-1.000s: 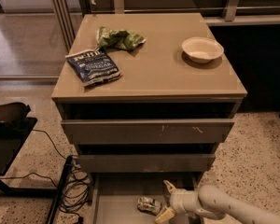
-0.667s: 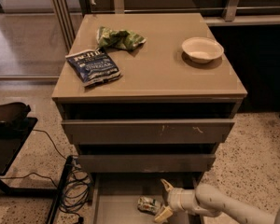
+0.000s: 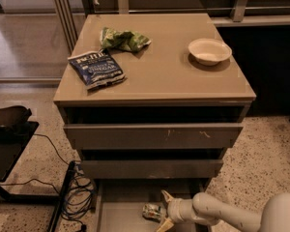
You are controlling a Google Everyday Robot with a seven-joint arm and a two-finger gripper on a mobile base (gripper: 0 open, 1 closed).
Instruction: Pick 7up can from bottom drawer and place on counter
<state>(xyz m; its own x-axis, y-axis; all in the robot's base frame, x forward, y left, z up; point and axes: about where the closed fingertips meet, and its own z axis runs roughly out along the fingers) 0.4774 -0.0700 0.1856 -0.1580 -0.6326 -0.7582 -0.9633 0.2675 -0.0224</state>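
Observation:
The 7up can (image 3: 152, 211), small, dented, whitish with green marks, lies on the grey floor of the bottom drawer (image 3: 120, 215), pulled out at the foot of the cabinet. My gripper (image 3: 165, 210) reaches in from the lower right on a white arm and sits just right of the can. Its fingers are spread, one fingertip (image 3: 166, 195) above the can and one below it, apart from the can. The tan counter (image 3: 169, 66) is the cabinet's top, far above the gripper.
On the counter lie a wrinkly green chip bag (image 3: 123, 39), a dark blue chip bag (image 3: 95, 69) and a white bowl (image 3: 209, 50). Two upper drawers (image 3: 152, 136) stand slightly open above the gripper. A black stand (image 3: 9, 139) and cables (image 3: 77, 192) are on the floor at left.
The gripper has shifted slightly left toward the can, its fingers still spread. The can has not moved.

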